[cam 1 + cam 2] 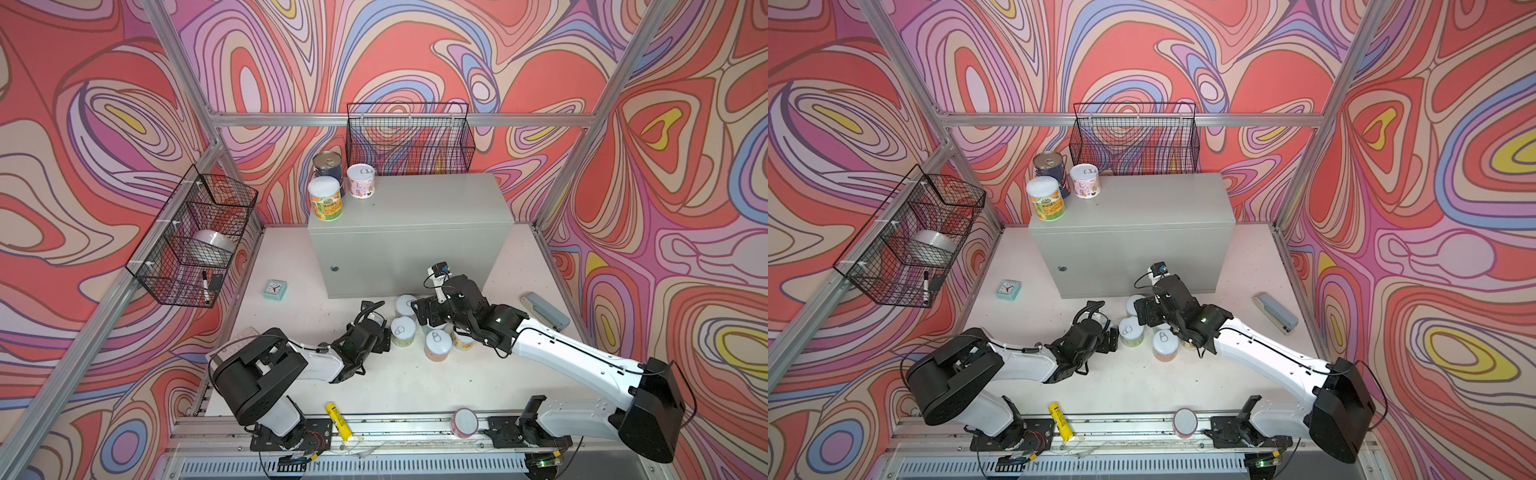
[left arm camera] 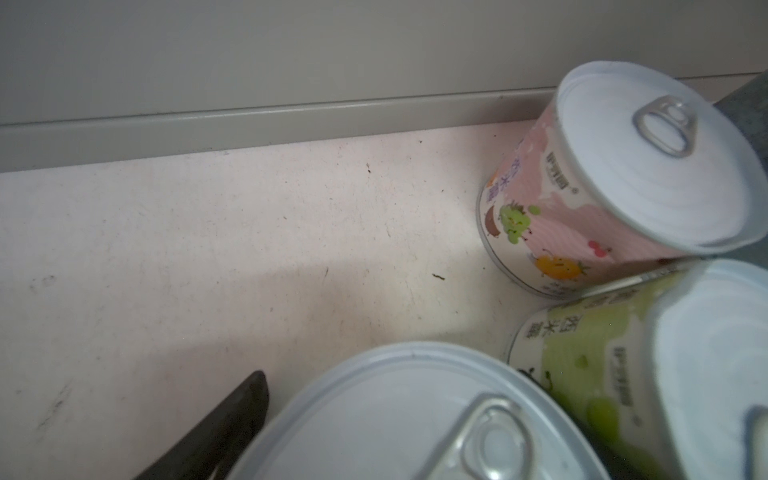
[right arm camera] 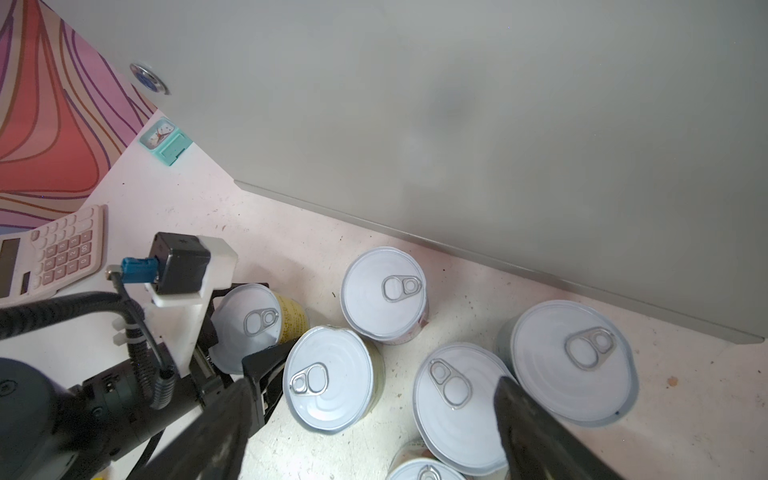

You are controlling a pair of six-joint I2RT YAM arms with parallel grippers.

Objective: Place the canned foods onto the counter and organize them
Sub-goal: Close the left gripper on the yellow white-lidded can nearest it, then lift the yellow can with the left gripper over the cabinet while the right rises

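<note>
Straddling a yellow-labelled can [image 3: 249,322] at the left edge of the cluster, the left hand [image 1: 380,330] has its jaws on either side of it, but I cannot tell whether they press on it yet. The right hand [image 3: 395,365] hangs wide open and empty over the other canned foods [image 3: 384,293]. These stand upright and close together on the table [image 3: 291,232], in the lower centre of both top views, just in front of the grey cabinet [image 1: 415,208]. At the upper left corner of its top three cans [image 1: 325,203] already stand. Such cans look rigid, smooth and probably weighty. A squeeze across the side wall at mid-height, below the rim, should hold best, since the round wall may slip or twist and neighbours crowd the approach.
</note>
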